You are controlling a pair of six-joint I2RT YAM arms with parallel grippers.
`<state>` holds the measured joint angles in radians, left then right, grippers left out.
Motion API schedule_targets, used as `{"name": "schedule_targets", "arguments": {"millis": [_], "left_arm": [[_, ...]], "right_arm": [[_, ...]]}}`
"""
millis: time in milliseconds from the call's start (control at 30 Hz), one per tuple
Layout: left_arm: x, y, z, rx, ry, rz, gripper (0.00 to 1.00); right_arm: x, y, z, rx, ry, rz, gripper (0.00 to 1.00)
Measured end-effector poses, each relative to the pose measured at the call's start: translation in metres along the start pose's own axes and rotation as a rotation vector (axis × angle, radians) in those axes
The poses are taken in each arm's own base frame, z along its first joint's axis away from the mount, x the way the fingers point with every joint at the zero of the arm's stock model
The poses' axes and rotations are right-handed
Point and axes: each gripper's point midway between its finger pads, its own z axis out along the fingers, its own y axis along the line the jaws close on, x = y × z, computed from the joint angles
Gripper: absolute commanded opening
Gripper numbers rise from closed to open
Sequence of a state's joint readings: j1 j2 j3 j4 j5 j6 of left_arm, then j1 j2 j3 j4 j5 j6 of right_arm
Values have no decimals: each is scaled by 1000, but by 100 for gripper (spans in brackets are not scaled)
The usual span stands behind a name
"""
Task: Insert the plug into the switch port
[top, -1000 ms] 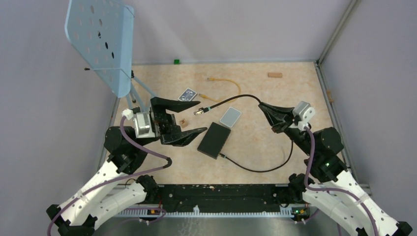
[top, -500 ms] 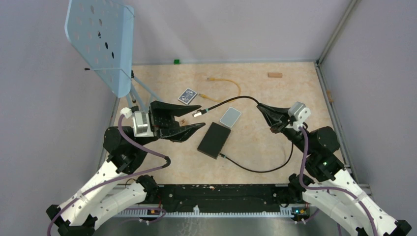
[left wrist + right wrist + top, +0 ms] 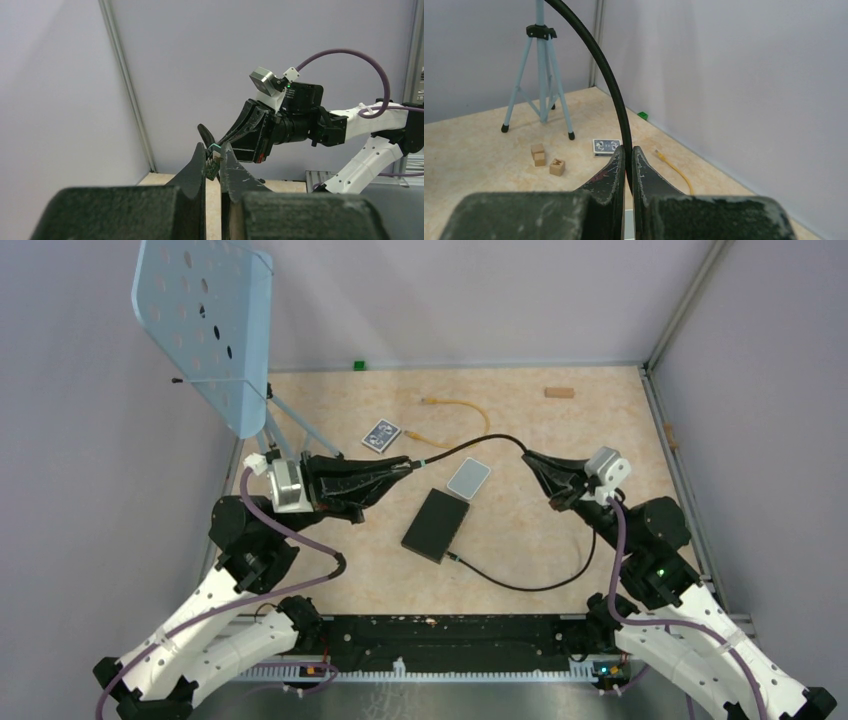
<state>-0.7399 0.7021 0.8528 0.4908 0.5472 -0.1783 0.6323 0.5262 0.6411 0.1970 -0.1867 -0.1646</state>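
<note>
The plug (image 3: 407,467) ends a black cable (image 3: 480,440) and hangs above the table. My left gripper (image 3: 403,470) is shut on it. In the left wrist view the plug (image 3: 212,168) sits pinched between the fingertips (image 3: 200,156) of that gripper (image 3: 213,150). My right gripper (image 3: 531,456) is shut on the same cable further along, and the cable (image 3: 610,80) rises from between its tips (image 3: 628,151). The flat black switch box (image 3: 436,525) lies at the table's middle with the cable's other end at its near edge. The switch port itself does not show.
A pale grey-blue card (image 3: 468,478) lies just beyond the box. A playing card (image 3: 381,435) and a yellow cable (image 3: 462,411) lie further back. A blue perforated panel on a tripod (image 3: 205,320) stands at the back left. Small wooden cubes (image 3: 556,166) sit near the tripod's feet.
My left gripper has gone from wide open to shut on the plug. The right gripper has kept its hold on the cable and barely moved.
</note>
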Motion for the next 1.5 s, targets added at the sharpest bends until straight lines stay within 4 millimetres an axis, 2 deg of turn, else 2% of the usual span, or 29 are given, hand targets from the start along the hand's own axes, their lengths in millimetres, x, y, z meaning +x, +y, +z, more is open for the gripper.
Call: {"name": "schedule_targets", "arguments": {"millis": [67,100,167,233,300,433,567,733,867,933,1067,1167,1267,1500], "left_arm": [[0,3,0,-16,6,-2,0],[0,4,0,-24,10,-3,0],[0,6,-1,-37,16,-5,0],[0,7,-3,-48,23,-4,0],[6,7,-5,-54,49,-4,0],[16,8,-11,-60,100,33,0],[25,4,-20,-31,156,114,0],[34,-19,-35,124,212,264,0],[40,-37,-45,255,228,366,0],[45,-44,-49,304,236,399,0],[54,-54,-56,390,249,446,0],[60,-62,-61,444,256,458,0],[64,-69,-66,494,259,467,0],[62,-82,-74,574,250,471,0]], "right_arm": [[1,1,0,-3,3,1,0],[1,1,0,-5,4,1,6],[1,3,0,-13,5,2,31],[4,7,-1,-36,15,4,48],[8,14,-2,-72,31,12,52],[5,27,1,-160,79,34,52],[-18,43,9,-278,83,80,52],[-44,77,9,-494,47,188,49],[-51,103,15,-651,55,295,48],[-52,123,17,-734,73,325,49],[-53,177,14,-912,109,333,49],[-54,201,9,-979,107,312,49],[-50,210,12,-987,108,293,49],[-38,210,24,-944,123,254,44]]}}
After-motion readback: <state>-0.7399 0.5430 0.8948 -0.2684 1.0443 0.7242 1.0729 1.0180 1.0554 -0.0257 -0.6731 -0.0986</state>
